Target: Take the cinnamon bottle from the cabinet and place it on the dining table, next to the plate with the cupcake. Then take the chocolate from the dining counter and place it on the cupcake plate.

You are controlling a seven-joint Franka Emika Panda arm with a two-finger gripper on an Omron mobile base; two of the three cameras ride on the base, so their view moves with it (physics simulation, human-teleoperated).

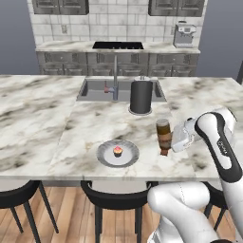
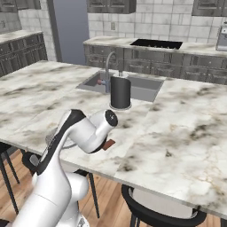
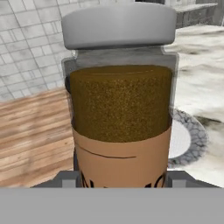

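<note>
Cinnamon bottle [image 3: 120, 109] | upright between end effector [image 3: 120, 180] jaws, gripped | just right of plate [image 1: 117, 154]

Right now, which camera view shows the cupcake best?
The left base view: the cupcake sits unobstructed in the middle of the plate, pink frosting clear. In the right base view the arm covers that spot. In the hand view the cinnamon bottle hides it; just a plate edge shows.
</note>
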